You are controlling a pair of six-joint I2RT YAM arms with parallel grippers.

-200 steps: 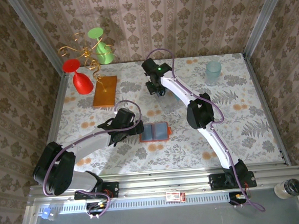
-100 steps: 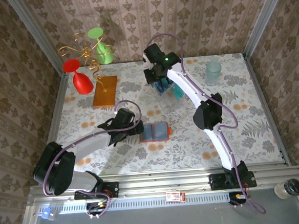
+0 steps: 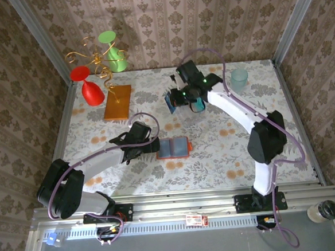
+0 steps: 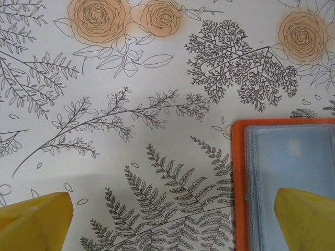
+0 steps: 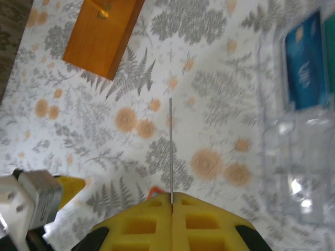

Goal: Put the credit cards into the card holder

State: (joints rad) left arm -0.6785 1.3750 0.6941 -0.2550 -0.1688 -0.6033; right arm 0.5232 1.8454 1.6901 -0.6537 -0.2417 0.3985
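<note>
Card holder point(image 4: 282, 157) edge sits between wide-open left claw point(image 4: 170, 219) tips; shut right claw point(image 5: 171, 201) pinches credit card point(image 5: 170, 146) edge-on.

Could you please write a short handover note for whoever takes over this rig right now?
Left gripper: open, empty, one finger over the wallet edge.
Right gripper: shut on a blue card, raised beside the clear rack.
Wallet: lying open mid-table, no card visibly inside.
Done: one card pulled from the rack.
Left: slot it into the wallet, then fetch the other cards from the rack.
</note>
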